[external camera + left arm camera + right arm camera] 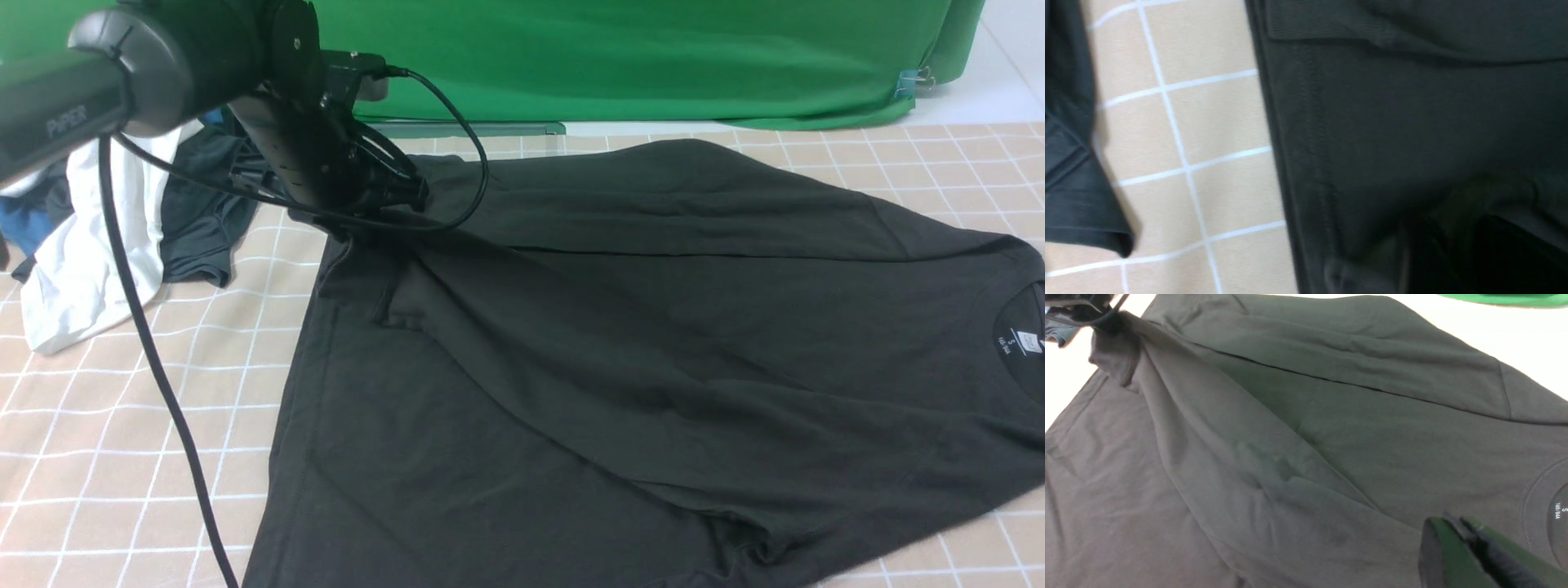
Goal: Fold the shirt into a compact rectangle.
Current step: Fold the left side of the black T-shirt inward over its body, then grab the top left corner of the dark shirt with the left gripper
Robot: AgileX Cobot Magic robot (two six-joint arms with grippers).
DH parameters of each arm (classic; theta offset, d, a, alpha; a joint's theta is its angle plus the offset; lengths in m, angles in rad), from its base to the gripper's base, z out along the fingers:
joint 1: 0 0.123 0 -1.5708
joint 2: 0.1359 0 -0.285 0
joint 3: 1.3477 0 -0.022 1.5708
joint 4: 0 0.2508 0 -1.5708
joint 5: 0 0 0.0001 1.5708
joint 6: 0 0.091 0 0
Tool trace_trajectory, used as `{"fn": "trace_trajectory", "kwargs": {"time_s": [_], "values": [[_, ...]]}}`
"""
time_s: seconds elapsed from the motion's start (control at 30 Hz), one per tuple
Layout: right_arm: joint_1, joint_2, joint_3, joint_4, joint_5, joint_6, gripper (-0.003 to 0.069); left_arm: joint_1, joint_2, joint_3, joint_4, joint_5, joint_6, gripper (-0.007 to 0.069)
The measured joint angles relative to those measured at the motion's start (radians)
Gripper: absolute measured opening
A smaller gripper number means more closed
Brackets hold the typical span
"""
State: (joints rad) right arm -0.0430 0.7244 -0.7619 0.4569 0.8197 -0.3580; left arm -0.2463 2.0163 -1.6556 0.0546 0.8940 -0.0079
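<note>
1. The shirt (620,343) lies spread on the surface (122,457) beneath both jaws, with one corner (359,245) bunched up to the left jaws.
2. Left jaws: I cannot tell whether they grip that corner.
3. Right jaws: nearly closed, apparently on something thin, above the cloth near the collar (1531,498).
4. Soft, light, limp cotton, so it will likely sag and crease. Pinch at hems or seams, not mid-panel.

A green backdrop cloth (653,57) hangs behind the beige checked tablecloth (82,425).

Blk shirt (653,343) spread flat, far edge folded over.
</note>
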Motion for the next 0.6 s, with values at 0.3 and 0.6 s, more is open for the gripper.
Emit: {"fn": "trace_trajectory", "kwargs": {"time_s": [0.3,0.6], "values": [[0.000,0.000,0.000,0.000,-0.003,0.000,0.0052,0.000,0.003,-0.108,0.178,0.037,-0.142,0.0562],[0.000,0.070,0.000,0.002,-0.002,-0.001,0.0052,0.054,0.021,-0.184,0.045,-0.075,-0.209,0.0564]]}}
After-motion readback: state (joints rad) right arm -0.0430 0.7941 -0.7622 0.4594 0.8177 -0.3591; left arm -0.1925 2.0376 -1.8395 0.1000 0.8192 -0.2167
